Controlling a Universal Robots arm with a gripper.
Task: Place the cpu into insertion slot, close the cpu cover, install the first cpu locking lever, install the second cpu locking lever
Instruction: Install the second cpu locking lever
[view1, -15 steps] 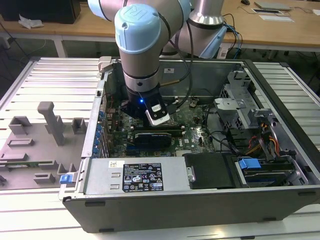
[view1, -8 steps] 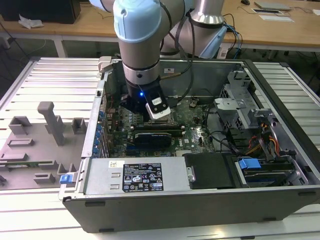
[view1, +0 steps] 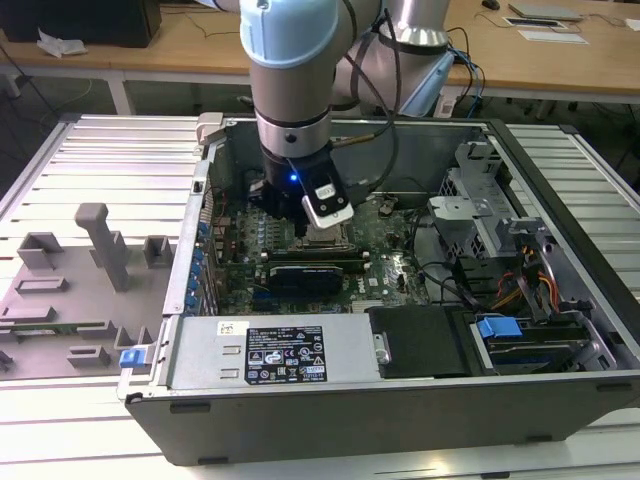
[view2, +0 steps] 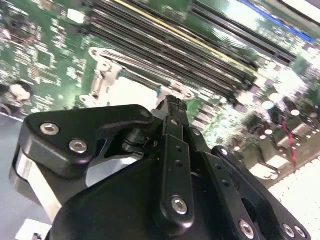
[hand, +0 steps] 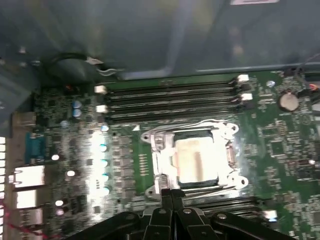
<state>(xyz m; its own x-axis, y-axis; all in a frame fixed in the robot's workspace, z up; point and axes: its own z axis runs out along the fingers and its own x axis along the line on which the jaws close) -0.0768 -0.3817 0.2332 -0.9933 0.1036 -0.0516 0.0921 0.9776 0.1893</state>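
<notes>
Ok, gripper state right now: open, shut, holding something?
Gripper: shut, fingertips pressed together with nothing between them, at the edge of the cpu cover, which lies closed over the cpu.

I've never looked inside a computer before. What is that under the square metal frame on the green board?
Through the window of the cpu cover, a pale silvery square shows: the cpu, lying in its socket. The frame's rim hides the chip's edges, and the socket under the chip is covered. The gripper sits at the frame's edge.

Dim, blurry; glare on cpu (hand: 196, 159).
</notes>
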